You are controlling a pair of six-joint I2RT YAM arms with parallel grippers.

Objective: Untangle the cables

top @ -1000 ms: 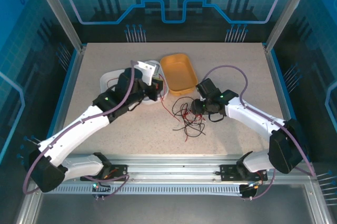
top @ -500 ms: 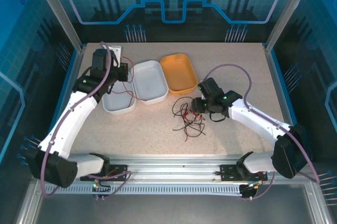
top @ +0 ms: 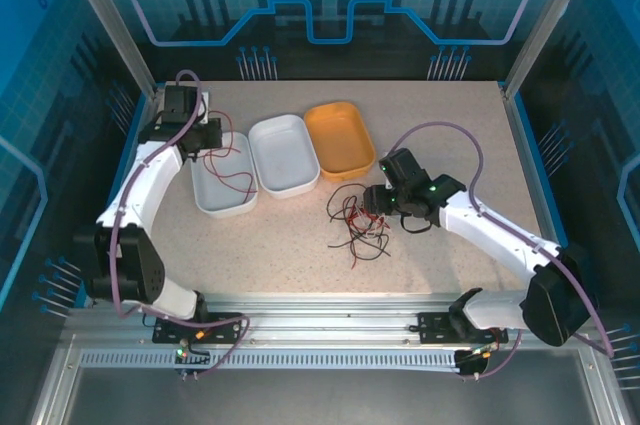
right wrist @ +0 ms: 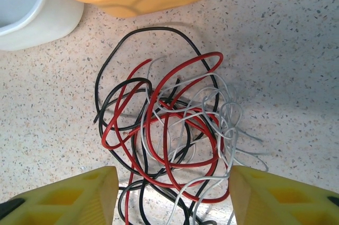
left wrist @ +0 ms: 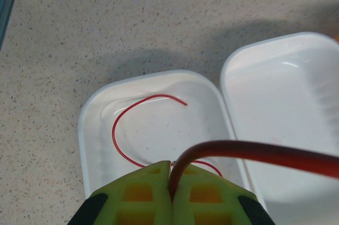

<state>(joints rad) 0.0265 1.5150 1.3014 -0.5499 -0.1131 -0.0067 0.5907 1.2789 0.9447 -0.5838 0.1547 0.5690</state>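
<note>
Left gripper (top: 215, 135) has swung off the mid tray (top: 262, 135) to the table's (top: 450, 125) far-left corner; right gripper (top: 375, 201) has barely shifted.

Top: left gripper over the left tray's (top: 205, 203) far end, with red wire (top: 236, 171) trailing into it. Orange tray (top: 340, 135) sits beside the mid tray. Tangle (top: 358, 227) of red, black and whitish cables is on the table just near of the orange tray, right gripper at its right edge.

Left wrist: jaws pinched on the red wire (left wrist: 119, 124); its loop lies in the tray (left wrist: 85, 129).

Right wrist: fingers (right wrist: 79, 193) spread wide, tangle (right wrist: 169, 124) between and ahead of them, nothing gripped.

Three trays sat in row across table (top: 450, 125) back-left: left tray (top: 222, 212), middle tray (top: 285, 155), right tray (top: 340, 137). Cable (left wrist: 114, 132) lay in left tray. Tangle (top: 358, 225) lay on table, just before right tray.
</note>
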